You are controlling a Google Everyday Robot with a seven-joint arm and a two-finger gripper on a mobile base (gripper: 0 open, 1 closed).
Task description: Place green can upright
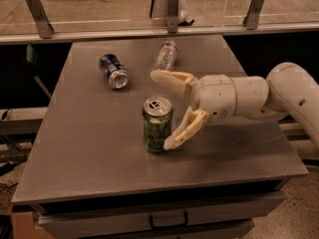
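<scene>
The green can [158, 125] stands upright on the grey table [89, 153], a little in front of the middle, silver top with pull tab facing up. My gripper [160, 108] is open, just to the right of the can. Its far finger [172, 78] is spread well behind the can. Its near finger [183, 131] lies beside the can's lower right side, touching or nearly touching it. The can stands on its own.
A blue can [113, 70] lies on its side at the back left of the table. A clear plastic bottle [165, 56] lies at the back middle. A rail with metal posts [172, 6] runs behind the table. My white arm [279, 91] reaches in from the right.
</scene>
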